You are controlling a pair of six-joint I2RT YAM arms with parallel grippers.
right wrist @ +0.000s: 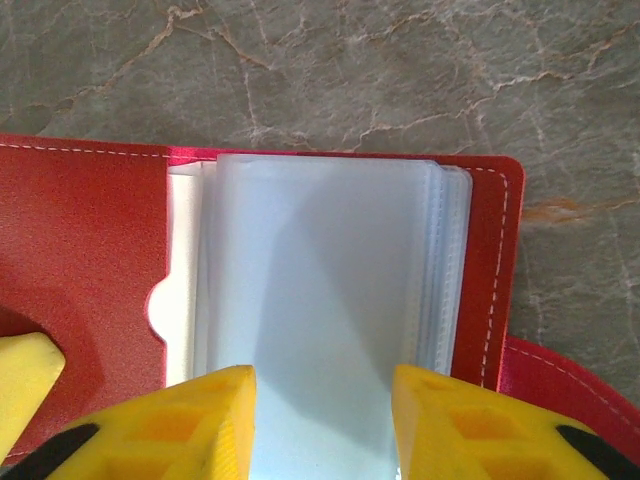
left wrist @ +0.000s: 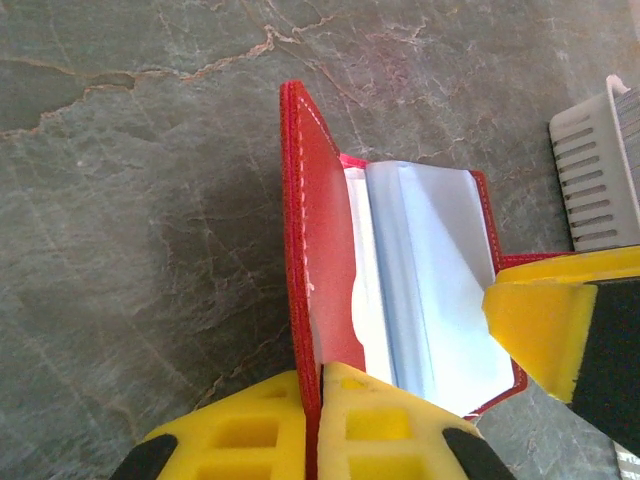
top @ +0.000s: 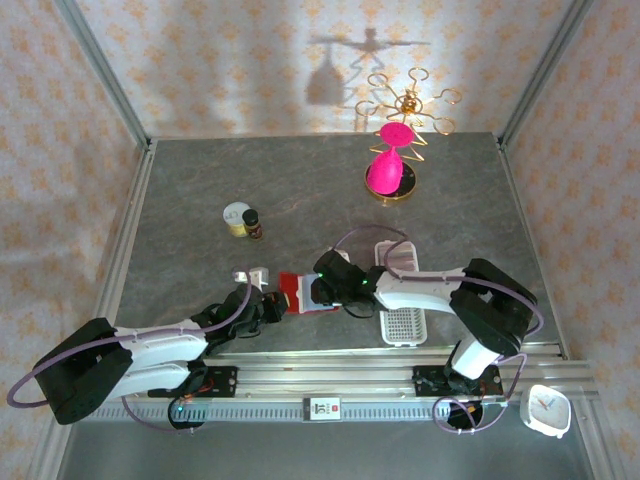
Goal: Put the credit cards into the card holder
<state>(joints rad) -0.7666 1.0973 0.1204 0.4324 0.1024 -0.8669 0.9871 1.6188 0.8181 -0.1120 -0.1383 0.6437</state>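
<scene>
On the grey marbled table, left gripper clamps card holder; right gripper spread above.

Looking down at a red card holder opened like a book on a grey veined stone tabletop. Got one cover standing upright, white stitching along its edge, pinched tight at the bottom by the left gripper, both yellow fingers pressed flat against it. Other cover lying flat to the right, with clear bluish plastic sleeves fanned over it. Also catching the right gripper's yellow pad over that flat cover's outer edge, can't tell if touching. Top right corner, part of a white slotted tray, apart from the holder.
</scene>
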